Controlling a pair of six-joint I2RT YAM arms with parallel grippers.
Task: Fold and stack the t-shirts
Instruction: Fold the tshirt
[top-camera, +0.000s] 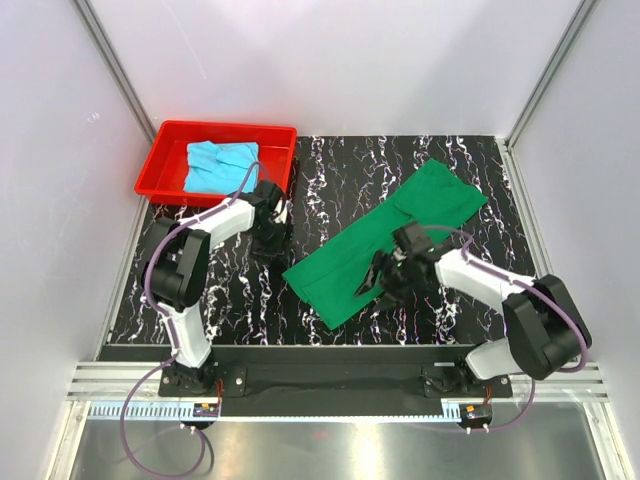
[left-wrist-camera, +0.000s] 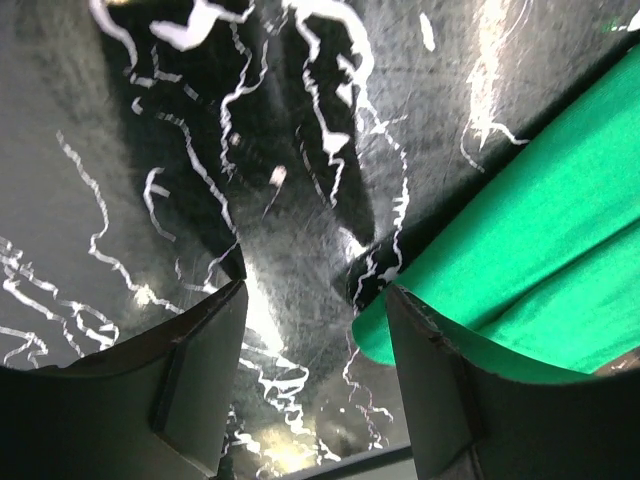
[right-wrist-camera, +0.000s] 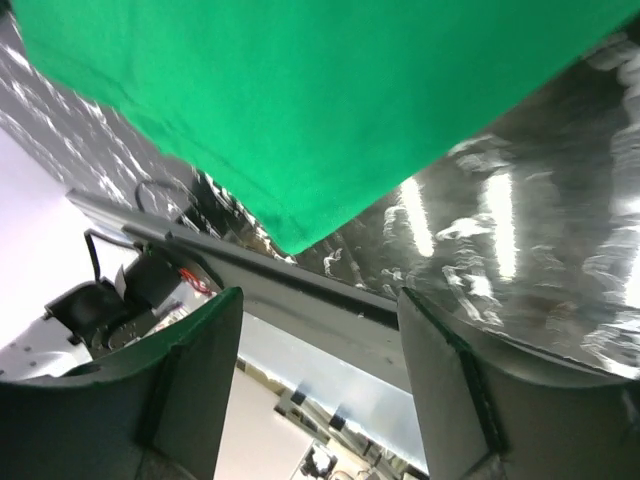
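Green t-shirt | edge below spread right pincer | left pincer beside corner

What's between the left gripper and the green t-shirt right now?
Nothing but bare black marbled table separates the left gripper from the green t-shirt; the left wrist view shows it.

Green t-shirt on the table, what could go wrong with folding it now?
The green t-shirt has a corner close to the near edge of the table; a tug that way might slide it off.
The left gripper is open over bare table beside the cloth, so closing there would likely grab nothing.
The right gripper is open too; lifting one end alone could undo the fold.
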